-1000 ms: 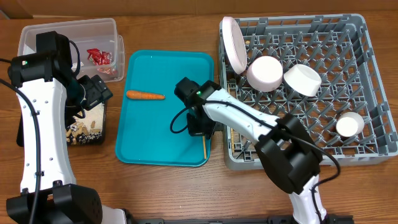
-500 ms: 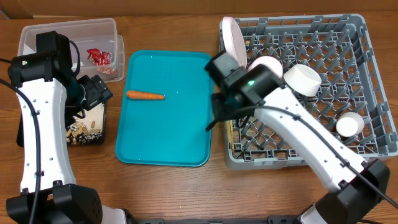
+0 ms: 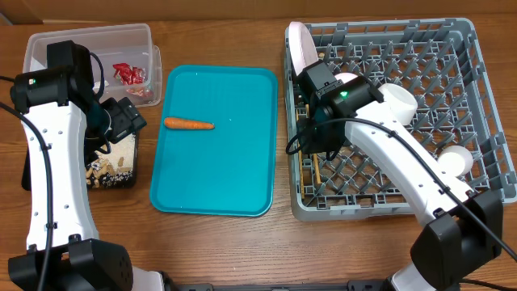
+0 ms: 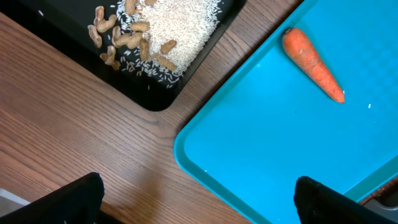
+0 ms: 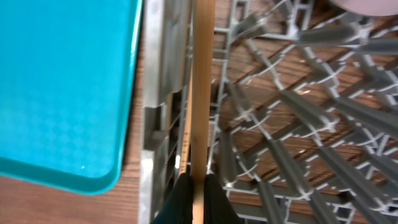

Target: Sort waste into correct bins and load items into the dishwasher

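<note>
Over the left edge of the dish rack (image 3: 485, 105), the right gripper (image 5: 198, 186) has its fingers pressed onto one chopstick (image 5: 200, 93). The stick runs out from the pinch along the rack's side wall, above the lattice floor. It is not yet set down; the other already lies in the rack.

Loaded so far, by the overhead view:
- 1 plate (image 3: 300, 47) on edge among the pegs at the rack's far left corner.
- 1 bowl (image 3: 397, 101) in the rack, with a 2nd mostly hidden under the right arm.
- 1 cup (image 3: 456, 160) near the rack's right side.
- 1 chopstick along the rack's left side.

Waste sorted so far:
- Red wrapper (image 3: 129, 74) lies inside the clear tub (image 3: 48, 39). Whether the white scraps are with it cannot be told from here.
- Peanuts (image 4: 124, 31) and pale crumbs (image 4: 180, 25) lie in the black tray (image 4: 149, 102).

Outstanding:
- 1 carrot (image 3: 189, 124) lies alone on the teal serving tray (image 3: 218, 186), near its left side, apart from both bins.
- 1 chopstick to be released into the rack.

The left gripper (image 4: 199, 205) hangs above the table at the black tray. Its fingers (image 4: 74, 199) are spread wide with nothing between them.

Judgement: the task is nearly complete. All crockery seen is in the rack, and 2 actions appear to remain: letting go of the second chopstick and binning the carrot. The left arm is the nearer to the carrot.
</note>
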Robot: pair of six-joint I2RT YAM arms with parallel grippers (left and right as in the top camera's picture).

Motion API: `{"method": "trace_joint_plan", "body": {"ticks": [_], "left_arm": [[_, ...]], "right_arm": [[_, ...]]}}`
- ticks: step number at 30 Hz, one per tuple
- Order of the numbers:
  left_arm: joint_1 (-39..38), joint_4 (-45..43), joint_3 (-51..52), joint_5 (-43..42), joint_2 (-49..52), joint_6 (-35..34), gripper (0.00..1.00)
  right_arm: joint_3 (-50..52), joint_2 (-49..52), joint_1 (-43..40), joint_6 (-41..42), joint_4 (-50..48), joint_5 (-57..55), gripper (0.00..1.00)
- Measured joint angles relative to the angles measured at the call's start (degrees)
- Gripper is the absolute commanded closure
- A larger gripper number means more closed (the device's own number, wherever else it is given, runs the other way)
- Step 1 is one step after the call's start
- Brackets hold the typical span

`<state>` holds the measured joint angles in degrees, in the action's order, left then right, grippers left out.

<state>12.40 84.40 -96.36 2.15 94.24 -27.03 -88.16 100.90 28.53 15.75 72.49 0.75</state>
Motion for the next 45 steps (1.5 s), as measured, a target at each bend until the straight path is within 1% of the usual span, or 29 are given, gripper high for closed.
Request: {"method": "trace_joint_plan", "body": {"ticks": [7, 14, 24, 25, 26, 28, 32, 37, 40, 42, 43, 45], "left_arm": [[0.0, 0.0, 0.0, 0.0, 0.0, 0.02, 0.0], [0.0, 0.02, 0.0, 0.0, 0.0, 0.02, 0.0], [0.0, -0.09, 0.0, 0.0, 0.0, 0.02, 0.0], [0.0, -0.13, 0.0, 0.0, 0.0, 0.0, 0.0], [0.0, -0.15, 0.0, 0.0, 0.0, 0.02, 0.0], [0.0, -0.15, 0.0, 0.0, 0.0, 0.02, 0.0], [0.0, -0.15, 0.0, 0.0, 0.0, 0.02, 0.0], [0.0, -0.15, 0.0, 0.0, 0.0, 0.02, 0.0], [0.0, -0.2, 0.0, -0.07, 0.0, 0.0, 0.0], [-0.17, -0.55, 0.0, -0.2, 0.0, 0.04, 0.0], [-0.46, -0.87, 0.0, -0.22, 0.0, 0.07, 0.0], [-1.68, -1.77, 0.0, -0.2, 0.0, 0.2, 0.0]], "right_arm": [[0.11, 0.0, 1.31, -0.66, 0.0, 1.49, 0.96], [0.22, 0.33, 1.29, -0.76, -2.34, 1.79, 0.96], [6.4, 1.33, 1.2, 0.37, -7.82, 1.51, 0.96], [6.6, 1.38, 1.18, 0.61, -7.85, 1.36, 0.93], [6.73, 1.4, 1.16, 0.9, -7.93, 1.29, 0.84], [6.78, 1.4, 1.11, 1.33, -8.11, 1.14, 0.68], [6.78, 1.4, 1.11, 1.6, -8.17, 0.68, 0.63], [6.16, 1.4, 0.98, 2.73, -4.96, 0.07, 0.62], [4.37, 0.57, 0.42, 3.89, -3.67, -0.76, 0.6], [3.02, -1.6, -0.28, 4.37, -3.56, -1.14, 0.53], [2.47, -3.04, -0.7, 4.57, -3.58, -1.25, 0.47], [1.51, -7.52, -1.99, 5.14, -3.63, -1.31, 0.41]]}}
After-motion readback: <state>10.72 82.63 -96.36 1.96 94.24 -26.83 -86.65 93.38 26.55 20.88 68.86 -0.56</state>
